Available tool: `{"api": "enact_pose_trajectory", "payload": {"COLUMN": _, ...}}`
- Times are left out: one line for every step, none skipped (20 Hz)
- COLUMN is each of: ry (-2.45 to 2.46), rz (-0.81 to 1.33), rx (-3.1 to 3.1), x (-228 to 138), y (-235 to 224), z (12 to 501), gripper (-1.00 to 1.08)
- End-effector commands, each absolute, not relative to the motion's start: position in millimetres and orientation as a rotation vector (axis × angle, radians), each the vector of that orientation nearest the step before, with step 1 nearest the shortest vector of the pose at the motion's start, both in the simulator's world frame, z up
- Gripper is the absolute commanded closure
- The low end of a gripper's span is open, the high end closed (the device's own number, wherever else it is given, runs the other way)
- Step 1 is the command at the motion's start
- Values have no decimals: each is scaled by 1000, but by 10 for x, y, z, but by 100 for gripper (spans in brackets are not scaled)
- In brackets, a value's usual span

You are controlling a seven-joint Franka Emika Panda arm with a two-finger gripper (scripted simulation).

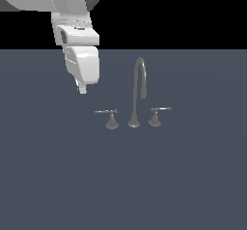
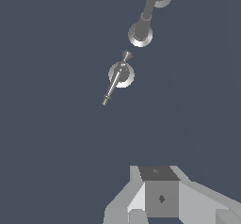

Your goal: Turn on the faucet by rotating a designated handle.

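Note:
The faucet (image 1: 137,91) is a small grey set on the dark floor, with a tall gooseneck spout and two lever handles. The handle (image 1: 107,112) is the lever on the exterior view's left, on a small cone base, level and pointing left. The matching lever (image 1: 159,109) stands on the right. My gripper (image 1: 82,87) hangs above and to the left of the handle, apart from it. In the wrist view the handle (image 2: 115,81) lies well ahead of my gripper (image 2: 160,190), with the spout base (image 2: 140,34) beyond it. The fingers show no gap and hold nothing.
The flat dark blue-grey floor (image 1: 58,176) runs all around the faucet set. My white arm (image 1: 79,35) comes down from the upper left of the exterior view. Black background lies above the floor's far edge.

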State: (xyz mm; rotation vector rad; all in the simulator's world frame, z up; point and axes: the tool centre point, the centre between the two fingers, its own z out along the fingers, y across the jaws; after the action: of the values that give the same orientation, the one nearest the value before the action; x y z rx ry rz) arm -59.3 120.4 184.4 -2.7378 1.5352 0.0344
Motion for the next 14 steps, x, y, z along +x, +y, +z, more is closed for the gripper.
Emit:
{"api": "enact_pose_trajectory", "payload": {"ry": 1600, "rz": 30, "rx": -2701, "x": -480, "y": 1196, "z": 1710, "gripper": 108}}
{"api": "enact_pose_trajectory", "payload": {"ry": 1626, "rz": 28, "rx": -2685, "x": -434, "y": 1189, "z": 1656, "gripper": 108}}
{"api": "enact_pose_trajectory", "payload": {"ry": 1652, "rz": 27, "rx": -2670, "x": -387, "y": 1182, "z": 1601, "gripper": 108}}
{"api": "enact_pose_trajectory", "payload": {"ry": 1679, "rz": 25, "rx": -2653, "x": -339, "y": 1173, "z": 1544, "gripper": 108}}
{"api": "enact_pose_trajectory", "payload": {"ry": 1707, "rz": 23, "rx": -2636, "x": -289, "y": 1163, "z": 1486, "gripper": 108}}
{"api": "enact_pose_trajectory", "payload": {"ry": 1735, "rz": 21, "rx": -2618, "x": -238, "y": 1151, "z": 1426, "gripper": 108}}
{"api": "enact_pose_trajectory", "payload": {"ry": 1764, "rz": 19, "rx": -2599, "x": -187, "y": 1138, "z": 1366, "gripper": 108}}
{"api": "enact_pose_trajectory", "payload": {"ry": 1792, "rz": 17, "rx": -2581, "x": -136, "y": 1123, "z": 1306, "gripper": 108}}
{"api": "enact_pose_trajectory", "payload": {"ry": 1819, "rz": 16, "rx": -2562, "x": -86, "y": 1108, "z": 1248, "gripper": 108}}
{"api": "enact_pose_trajectory", "payload": {"ry": 1846, "rz": 14, "rx": -2544, "x": -38, "y": 1092, "z": 1192, "gripper": 108}}
{"api": "enact_pose_trajectory", "payload": {"ry": 1871, "rz": 12, "rx": -2525, "x": 9, "y": 1075, "z": 1137, "gripper": 108}}
{"api": "enact_pose_trajectory", "payload": {"ry": 1896, "rz": 10, "rx": -2507, "x": 54, "y": 1058, "z": 1084, "gripper": 108}}
{"api": "enact_pose_trajectory", "payload": {"ry": 1920, "rz": 8, "rx": -2489, "x": 98, "y": 1040, "z": 1033, "gripper": 108}}
{"api": "enact_pose_trajectory", "payload": {"ry": 1942, "rz": 7, "rx": -2472, "x": 140, "y": 1023, "z": 985, "gripper": 108}}
